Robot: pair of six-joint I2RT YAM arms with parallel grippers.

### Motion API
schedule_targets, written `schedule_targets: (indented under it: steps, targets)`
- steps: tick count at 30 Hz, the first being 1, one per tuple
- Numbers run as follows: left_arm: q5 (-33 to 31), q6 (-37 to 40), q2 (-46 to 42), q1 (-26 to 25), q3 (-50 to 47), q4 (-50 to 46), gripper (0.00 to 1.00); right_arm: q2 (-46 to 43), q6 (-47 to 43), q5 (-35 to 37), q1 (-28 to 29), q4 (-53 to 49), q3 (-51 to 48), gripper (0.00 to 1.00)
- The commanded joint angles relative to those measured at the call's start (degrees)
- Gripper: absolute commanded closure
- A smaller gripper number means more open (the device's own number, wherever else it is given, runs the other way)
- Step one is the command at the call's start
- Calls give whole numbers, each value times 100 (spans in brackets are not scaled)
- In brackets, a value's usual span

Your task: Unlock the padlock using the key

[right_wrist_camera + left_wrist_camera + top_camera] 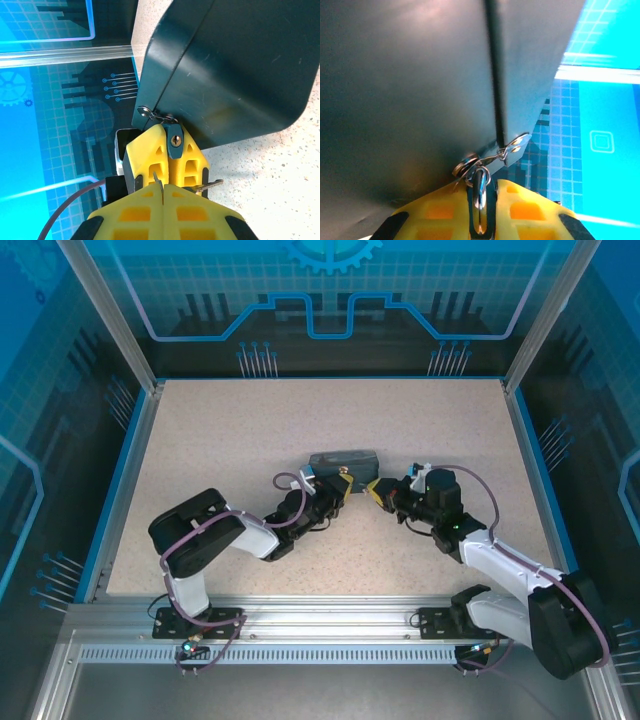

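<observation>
on the speckled worktop (250, 430), left gripper (480, 187) clamps the half-hidden padlock (175, 140); right gripper (163, 189) is pinched on the key (156, 178), only a sliver showing.

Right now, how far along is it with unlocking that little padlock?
Done: the left gripper clamps the padlock hanging on the box, keyhole facing out. In hand: the right gripper pinches what looks like the key, just short of it. Left: inserting, turning, popping it open.

Speckled beige table (250, 440) w/ blue edge; dark box (345, 461) lies mid-table.
</observation>
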Motion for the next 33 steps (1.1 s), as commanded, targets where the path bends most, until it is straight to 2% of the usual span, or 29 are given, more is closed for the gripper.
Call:
schedule_targets:
  steps: [1, 16, 33]
  targets:
    - [-138, -446, 117, -38, 140, 941, 100, -5, -2, 127, 74, 207, -5, 100]
    - [-63, -829, 160, -35, 114, 1044, 100, 218, -178, 148, 74, 386, 3, 100]
    - [1, -902, 172, -40, 149, 1049, 100, 494, -301, 184, 74, 474, 110, 100]
